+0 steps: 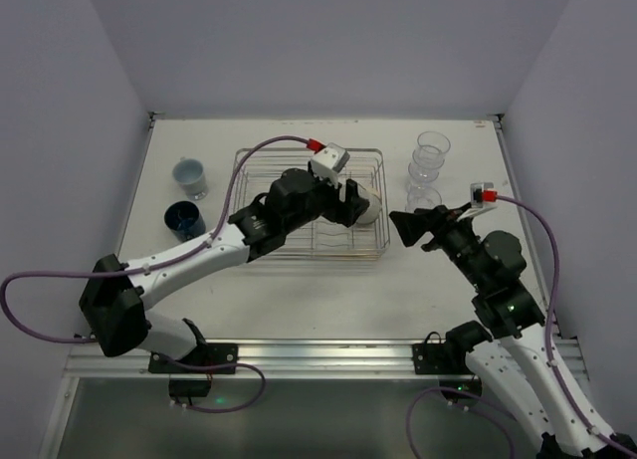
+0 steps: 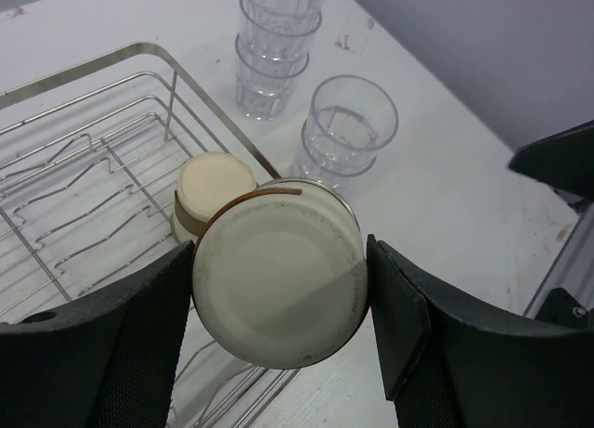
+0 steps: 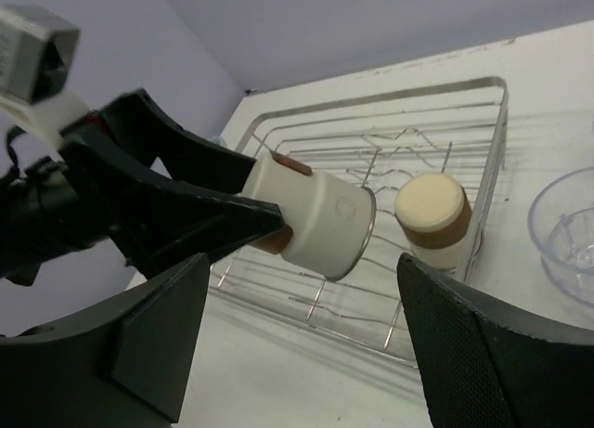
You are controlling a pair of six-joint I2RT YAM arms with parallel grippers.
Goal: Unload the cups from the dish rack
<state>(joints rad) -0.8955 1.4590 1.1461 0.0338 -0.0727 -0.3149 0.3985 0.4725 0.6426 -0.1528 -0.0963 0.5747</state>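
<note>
Holding: your left gripper (image 1: 358,204) has its fingers closed against the sides of a cream cup (image 3: 314,218), which is tipped on its side.
Cup position: you have it above the right end of the dish rack (image 1: 299,151), just right of centre in the top view.
Right gripper (image 1: 406,229): your fingers are spread wide with nothing between them, just right of the rack.
In rack: a second cream cup (image 2: 215,188) sits upside down at the right end.
On table (image 1: 318,290): clear tumblers (image 1: 430,158) stand upper right; a dark blue cup (image 1: 185,220) and a pale blue cup (image 1: 190,177) stand at left.
</note>
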